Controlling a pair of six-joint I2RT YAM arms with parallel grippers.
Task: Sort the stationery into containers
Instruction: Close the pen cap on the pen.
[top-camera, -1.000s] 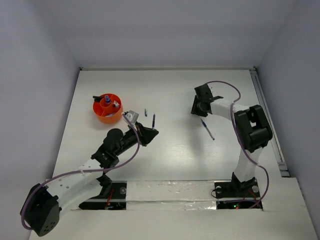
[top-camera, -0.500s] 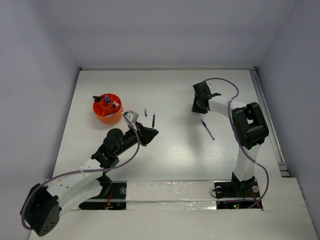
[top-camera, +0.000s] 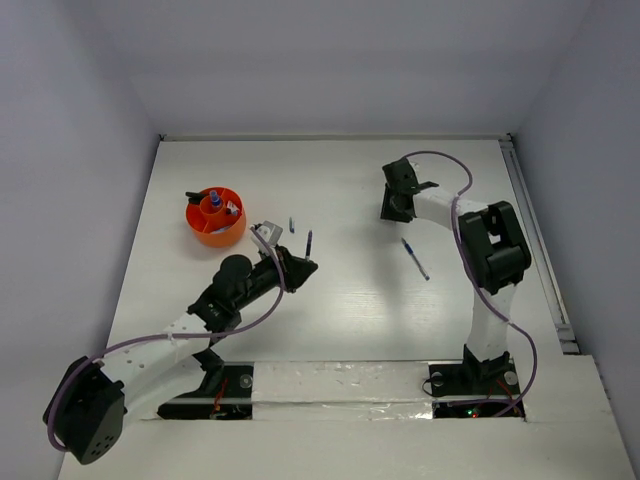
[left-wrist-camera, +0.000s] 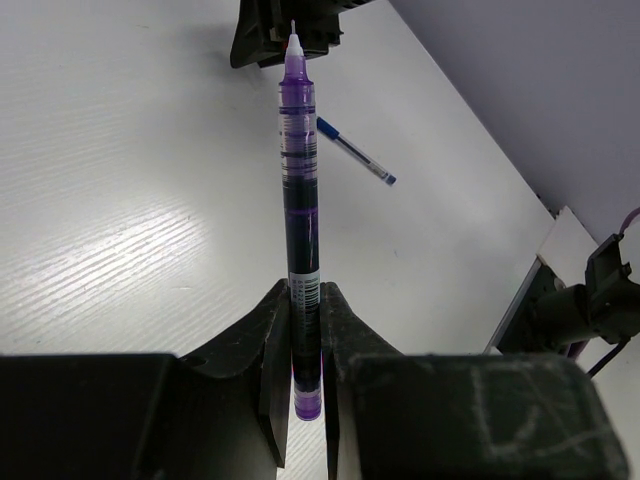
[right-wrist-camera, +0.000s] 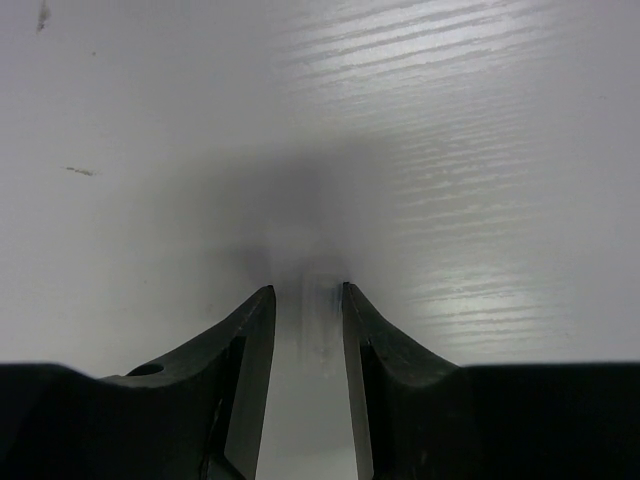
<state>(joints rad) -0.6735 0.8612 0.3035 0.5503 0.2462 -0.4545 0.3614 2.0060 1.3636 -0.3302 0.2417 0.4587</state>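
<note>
The left gripper is clamped tight on a thin purple pen. The barrel is clear with dark ink inside, the tip is white, and it sticks straight out past the fingers, above the table. The orange cup sits near that arm, already holding stationery. A blue pen lies loose near the right gripper, whose fingers stand partly apart with a pale blur between them. They do not hold anything yet.
</note>
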